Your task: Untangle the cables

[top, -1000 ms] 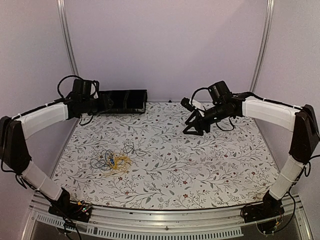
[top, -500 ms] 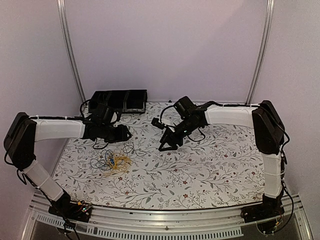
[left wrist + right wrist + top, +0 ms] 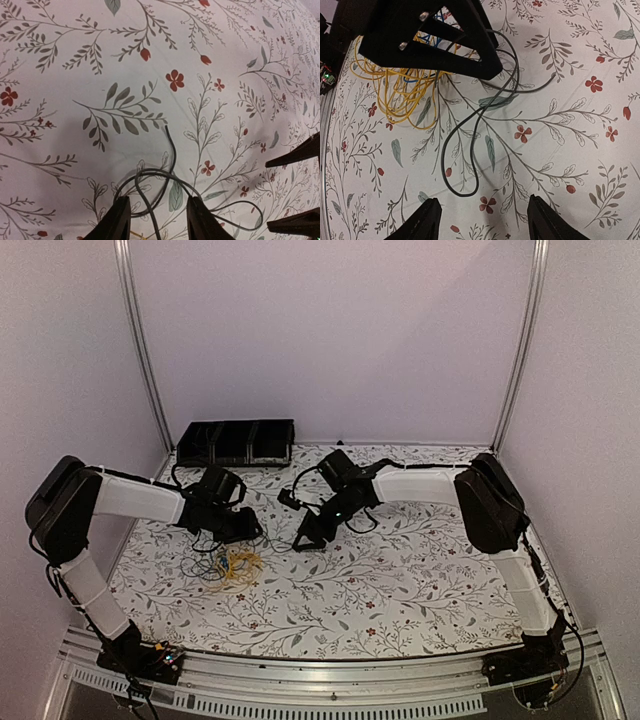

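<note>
The cables (image 3: 226, 562) lie tangled on the floral cloth at the left: yellow coils (image 3: 400, 87), a blue wire (image 3: 427, 37) and thin black loops (image 3: 462, 150). My left gripper (image 3: 250, 532) hovers low at the bundle's far right edge. Its jaws are open in the left wrist view, gripper (image 3: 157, 220), with black cable strands (image 3: 150, 180) lying on the cloth between the fingers, not pinched. My right gripper (image 3: 303, 540) is open just right of it, gripper (image 3: 482, 220), with a black loop ahead of its fingertips and nothing between them.
Black bins (image 3: 237, 443) stand against the back wall at the left. The left gripper's body (image 3: 420, 35) covers part of the bundle in the right wrist view. The right gripper's fingers (image 3: 297, 152) show at the right edge of the left wrist view.
Both arms have swung in from the back toward the bundle, the left from beside the bins, the right leftward and down. The left jaws have narrowed a little.
</note>
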You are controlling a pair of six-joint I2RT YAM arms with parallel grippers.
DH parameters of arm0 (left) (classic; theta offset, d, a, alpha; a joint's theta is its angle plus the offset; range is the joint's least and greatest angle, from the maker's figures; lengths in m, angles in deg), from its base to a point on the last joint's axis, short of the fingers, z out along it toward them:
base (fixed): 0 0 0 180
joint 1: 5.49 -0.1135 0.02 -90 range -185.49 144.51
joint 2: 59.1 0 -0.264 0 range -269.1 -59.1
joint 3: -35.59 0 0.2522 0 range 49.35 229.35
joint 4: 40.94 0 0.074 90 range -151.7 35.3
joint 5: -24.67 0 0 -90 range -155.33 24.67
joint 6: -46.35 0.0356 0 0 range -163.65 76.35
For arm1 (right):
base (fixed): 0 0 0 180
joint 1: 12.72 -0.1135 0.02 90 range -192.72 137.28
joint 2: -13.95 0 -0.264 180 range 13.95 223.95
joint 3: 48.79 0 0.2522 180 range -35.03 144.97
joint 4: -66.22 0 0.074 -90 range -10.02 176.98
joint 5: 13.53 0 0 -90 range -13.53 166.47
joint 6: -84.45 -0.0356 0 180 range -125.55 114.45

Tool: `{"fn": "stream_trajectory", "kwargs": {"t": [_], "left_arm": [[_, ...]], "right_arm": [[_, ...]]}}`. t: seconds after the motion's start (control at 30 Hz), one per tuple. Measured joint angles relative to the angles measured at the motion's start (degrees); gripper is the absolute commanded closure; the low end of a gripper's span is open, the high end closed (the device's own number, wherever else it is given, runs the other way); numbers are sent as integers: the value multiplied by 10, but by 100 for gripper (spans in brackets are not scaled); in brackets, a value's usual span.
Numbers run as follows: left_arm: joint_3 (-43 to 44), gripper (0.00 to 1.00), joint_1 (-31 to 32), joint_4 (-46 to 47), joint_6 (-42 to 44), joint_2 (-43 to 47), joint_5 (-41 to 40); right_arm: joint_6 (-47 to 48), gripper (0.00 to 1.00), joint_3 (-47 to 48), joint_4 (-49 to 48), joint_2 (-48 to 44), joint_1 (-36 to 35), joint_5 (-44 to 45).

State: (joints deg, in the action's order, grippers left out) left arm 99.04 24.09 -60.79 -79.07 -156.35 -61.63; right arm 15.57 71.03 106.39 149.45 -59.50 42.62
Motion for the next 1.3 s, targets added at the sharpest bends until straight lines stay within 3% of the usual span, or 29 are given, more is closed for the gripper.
{"fn": "stream_trajectory", "kwargs": {"t": [0.13, 0.2, 0.27, 0.37, 0.4, 0.73, 1.1, 1.3], "left_arm": [[0, 59, 0, -2, 0, -11, 8], [0, 59, 0, -1, 0, -11, 13], [-3, 59, 0, 1, 0, -11, 17], [-12, 59, 0, 2, 0, -11, 21], [-14, 59, 0, 2, 0, -11, 23], [-42, 57, 0, 43, 3, -12, 40], [-107, 63, 0, 166, 12, -10, 47], [-118, 60, 0, 210, 2, -20, 50]], "right_arm": [[-4, 42, 29, -5, 35, -2, 1], [-4, 51, 39, -9, 47, -5, -2], [-3, 66, 43, -13, 54, -8, -5], [-6, 96, 45, -15, 56, -13, -8], [-8, 100, 49, -16, 57, -13, -9], [-8, 100, 46, -11, 26, 19, -5], [-5, 100, 72, 8, -216, 167, 24], [9, 100, 110, 22, -282, 189, 40]]}}
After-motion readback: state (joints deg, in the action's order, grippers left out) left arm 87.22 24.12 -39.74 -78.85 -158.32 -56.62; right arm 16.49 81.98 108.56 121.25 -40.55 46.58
